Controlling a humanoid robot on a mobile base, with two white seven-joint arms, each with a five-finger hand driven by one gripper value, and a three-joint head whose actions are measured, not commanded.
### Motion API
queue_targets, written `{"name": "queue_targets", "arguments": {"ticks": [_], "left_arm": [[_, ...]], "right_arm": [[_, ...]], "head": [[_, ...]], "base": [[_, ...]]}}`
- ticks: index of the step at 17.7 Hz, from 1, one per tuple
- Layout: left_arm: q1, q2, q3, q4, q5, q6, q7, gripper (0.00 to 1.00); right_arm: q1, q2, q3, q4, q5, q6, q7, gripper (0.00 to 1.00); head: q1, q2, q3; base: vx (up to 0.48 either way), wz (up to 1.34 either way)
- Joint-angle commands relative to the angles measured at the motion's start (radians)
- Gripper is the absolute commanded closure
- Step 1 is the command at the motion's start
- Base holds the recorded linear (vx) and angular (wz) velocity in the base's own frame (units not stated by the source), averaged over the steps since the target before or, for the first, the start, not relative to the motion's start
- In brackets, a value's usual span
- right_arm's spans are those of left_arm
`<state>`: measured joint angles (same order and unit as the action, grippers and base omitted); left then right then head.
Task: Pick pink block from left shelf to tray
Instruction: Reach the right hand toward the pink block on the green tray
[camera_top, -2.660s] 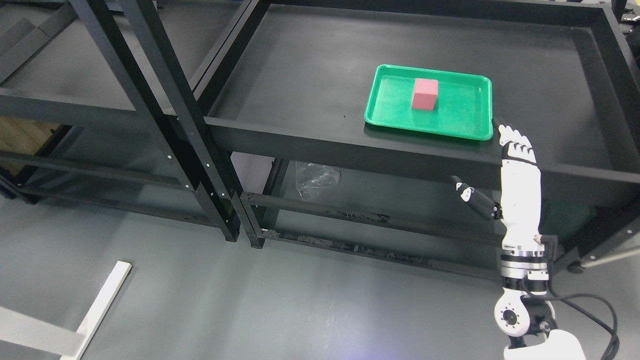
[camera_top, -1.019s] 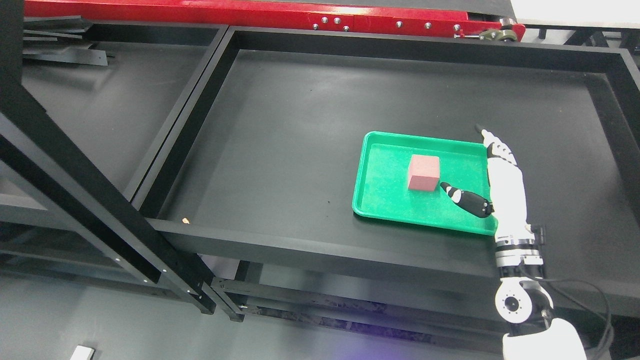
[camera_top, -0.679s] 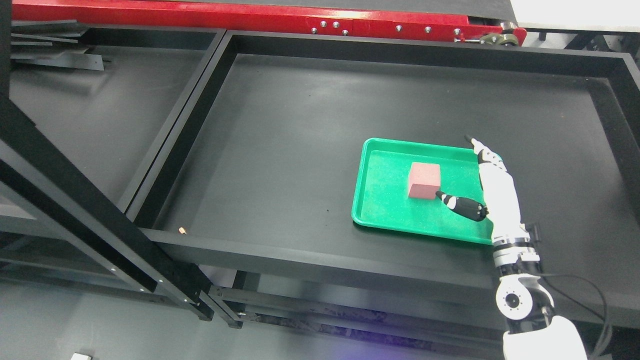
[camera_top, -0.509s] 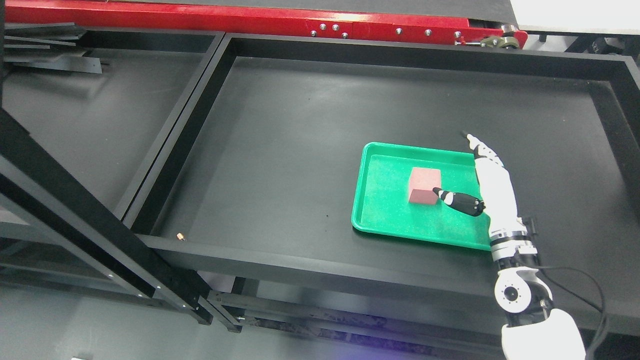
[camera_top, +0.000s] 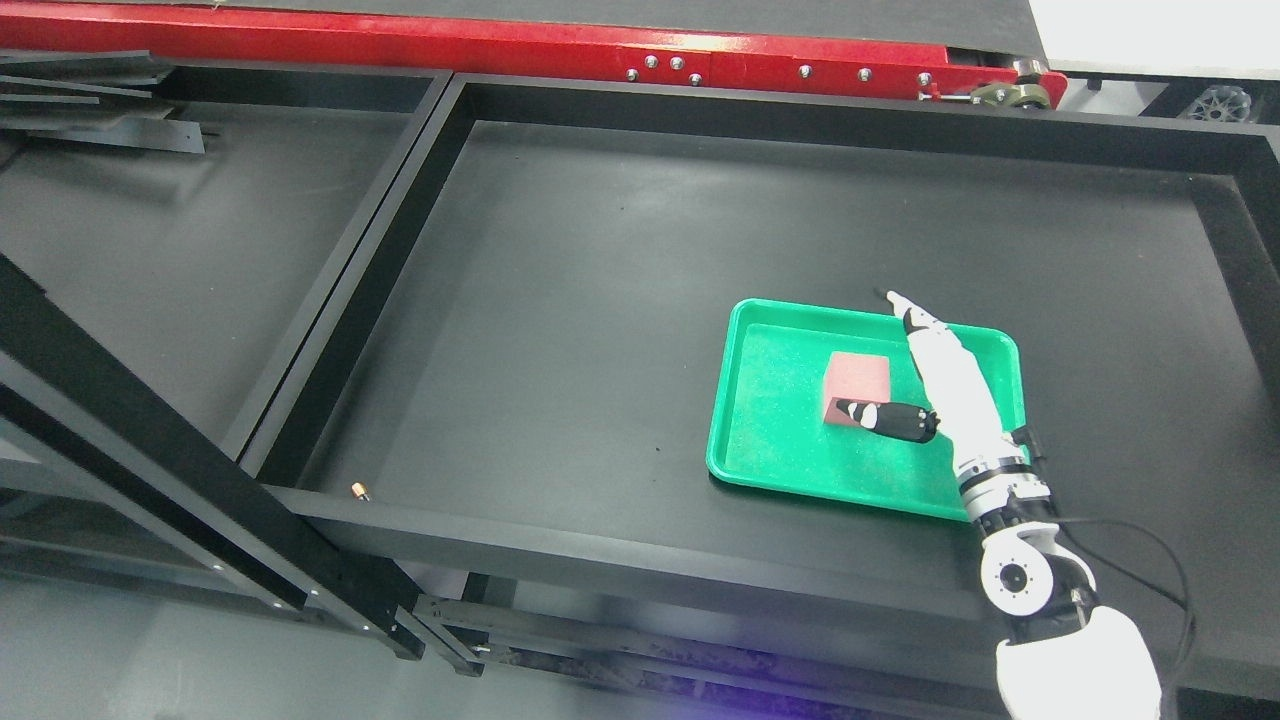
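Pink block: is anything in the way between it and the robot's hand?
Nothing visible is. The block sits in the green tray, and the right hand is right beside it, open, fingers stretched past its right side, thumb crossing its near face. I cannot tell whether the thumb touches.

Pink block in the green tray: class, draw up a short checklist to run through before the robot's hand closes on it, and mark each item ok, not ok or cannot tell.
1. Pink cube-shaped block in view, resting inside the green plastic tray: ok.
2. Right hand open, holding nothing: ok.
3. Black thumb at the block's near side, long white fingers past its right side: ok.
4. Thumb touching the block: cannot tell.
5. Tray lying flat on the black metal shelf: ok.
6. Nothing else in the tray near the block: ok.
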<state>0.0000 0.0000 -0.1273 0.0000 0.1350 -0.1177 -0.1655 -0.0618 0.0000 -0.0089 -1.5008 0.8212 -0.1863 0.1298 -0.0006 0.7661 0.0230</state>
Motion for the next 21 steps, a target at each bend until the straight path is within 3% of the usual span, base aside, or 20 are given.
{"name": "queue_targets", "arguments": {"ticks": [1,21], "left_arm": [[0.020,0.017,0.000,-0.017,0.000,0.000,0.000,0.00],[0.020,0.017,0.000,-0.017,0.000,0.000,0.000,0.00]], "right_arm": [[-0.004,-0.017,0.007,0.033,0.001,0.015,0.074,0.01],[-0.043,-0.017,0.021,0.123,0.078,0.054,0.082,0.01]], "head": [[0.0000,0.000,0.000],[0.0000,0.000,0.000]], "base": [[0.033,0.00],[0.019,0.00]]}}
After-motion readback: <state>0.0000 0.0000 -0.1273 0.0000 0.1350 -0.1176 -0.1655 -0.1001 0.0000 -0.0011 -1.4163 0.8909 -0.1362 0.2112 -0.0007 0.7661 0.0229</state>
